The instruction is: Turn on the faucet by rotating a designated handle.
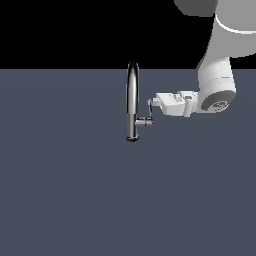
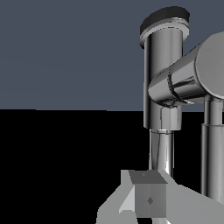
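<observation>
Just ahead of the white gripper (image 1: 154, 103) (finger spread unclear) stands the thin chrome lever handle (image 1: 149, 106) of the tall arched chrome faucet (image 1: 132, 100); contact seems made, so rotating comes next.

The faucet (image 1: 132, 100) and handle (image 1: 149, 106) look glossy chrome; the hand (image 1: 156, 101) matt white plastic.

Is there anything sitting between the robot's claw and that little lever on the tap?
Nothing visible. In the exterior view the gripper is already right at the handle, coming from the exterior view's right, with no other object near the faucet. Whether the fingers actually touch the lever cannot be told.
</observation>
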